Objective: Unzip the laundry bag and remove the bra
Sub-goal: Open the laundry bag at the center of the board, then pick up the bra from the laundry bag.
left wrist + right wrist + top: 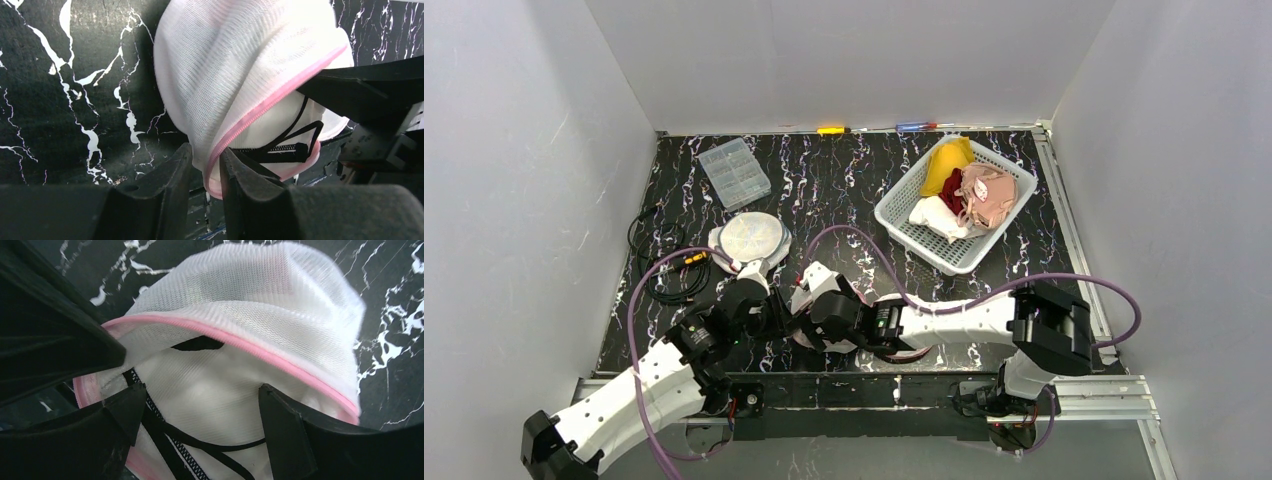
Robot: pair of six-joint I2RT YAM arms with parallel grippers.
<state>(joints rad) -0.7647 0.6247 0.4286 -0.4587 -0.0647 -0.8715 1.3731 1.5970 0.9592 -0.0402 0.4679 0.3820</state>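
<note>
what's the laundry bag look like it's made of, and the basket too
The laundry bag is probably fine synthetic mesh, white and matte; a ribbed, semi-sheer weave shows. Its pink edging looks like woven fabric tape. The basket is likely moulded plastic, white and slightly shiny, its walls a regular open lattice.

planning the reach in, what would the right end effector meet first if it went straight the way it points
The right end effector, jaws wide open, points into the unzipped mouth of the laundry bag. It would likely first meet the white fabric with black straps inside, probably the bra; depth is unclear.
</note>
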